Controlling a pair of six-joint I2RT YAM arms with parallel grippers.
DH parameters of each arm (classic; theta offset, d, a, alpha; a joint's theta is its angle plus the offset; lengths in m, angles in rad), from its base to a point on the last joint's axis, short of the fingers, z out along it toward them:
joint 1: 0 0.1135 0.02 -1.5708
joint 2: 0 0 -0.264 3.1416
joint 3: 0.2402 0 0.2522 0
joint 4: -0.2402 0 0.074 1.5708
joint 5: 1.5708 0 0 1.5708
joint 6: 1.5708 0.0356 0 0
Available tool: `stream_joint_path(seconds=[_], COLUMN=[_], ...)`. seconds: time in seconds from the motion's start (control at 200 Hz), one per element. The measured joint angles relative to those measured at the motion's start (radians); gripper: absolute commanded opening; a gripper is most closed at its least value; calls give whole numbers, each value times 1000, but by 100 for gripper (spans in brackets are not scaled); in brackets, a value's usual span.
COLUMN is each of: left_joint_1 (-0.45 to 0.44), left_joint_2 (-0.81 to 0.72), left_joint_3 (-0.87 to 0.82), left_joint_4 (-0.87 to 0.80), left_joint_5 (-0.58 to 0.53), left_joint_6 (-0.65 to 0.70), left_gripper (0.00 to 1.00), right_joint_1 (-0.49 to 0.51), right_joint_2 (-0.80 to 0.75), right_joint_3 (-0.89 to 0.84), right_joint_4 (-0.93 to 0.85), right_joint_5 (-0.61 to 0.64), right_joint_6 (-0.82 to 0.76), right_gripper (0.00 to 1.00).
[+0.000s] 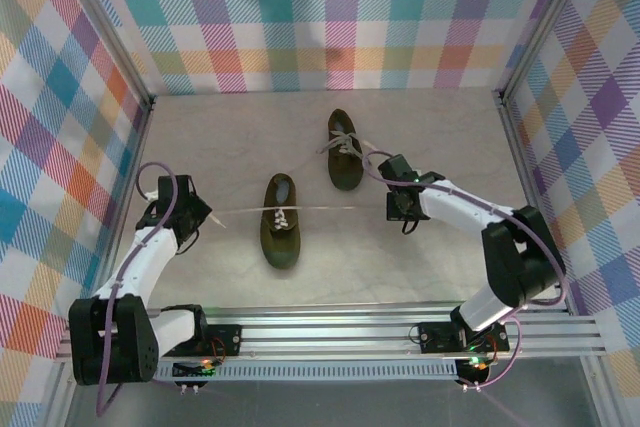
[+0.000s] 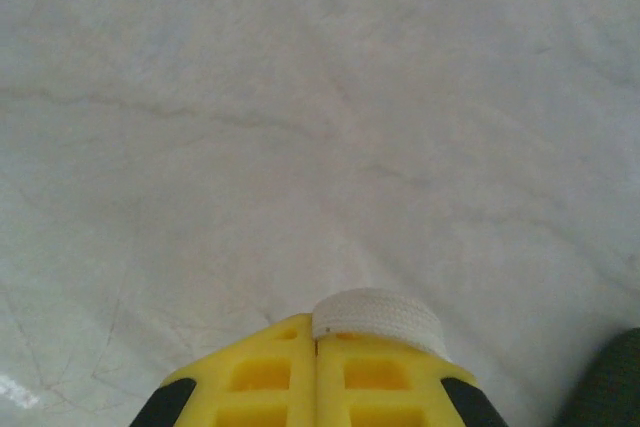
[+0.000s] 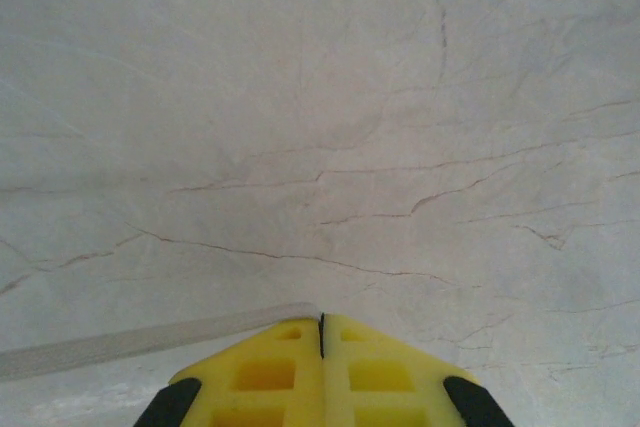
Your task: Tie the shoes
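Closed on one cream lace end each, the left gripper (image 2: 316, 335) (pinching the left lace end (image 2: 380, 315)) and the right gripper (image 3: 322, 325) (pinching the right lace end (image 3: 130, 345)) are set either side of the near shoe (image 1: 281, 232). Its laces are stretched taut sideways and no bow is seen, so the tying is judged barely begun. Its long axis is laid near-to-far, toe nearward. The far shoe (image 1: 345, 162), farther right, is laid likewise, its laces seemingly loose.

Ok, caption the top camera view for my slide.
Left end effector and right end effector pinch the near shoe's lace ends, stretched sideways; far shoe behind.
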Motion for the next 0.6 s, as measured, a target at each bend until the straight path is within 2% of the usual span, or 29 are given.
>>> stream_joint_path(seconds=[0.415, 0.48, 0.6], left_joint_1=[21, 26, 19], left_joint_2=[78, 63, -18], left_joint_3=[-31, -50, -95], left_joint_4=[61, 115, 244], left_joint_5=[75, 116, 235], left_joint_6=[-16, -10, 5], left_gripper=[0, 0, 0], right_joint_1=[-76, -80, -86], right_joint_2=[45, 28, -95], right_joint_3=[4, -5, -44], right_joint_4=[-18, 4, 55], right_joint_5=[-40, -88, -261], right_joint_6=[-3, -24, -70], right_gripper=[0, 0, 0])
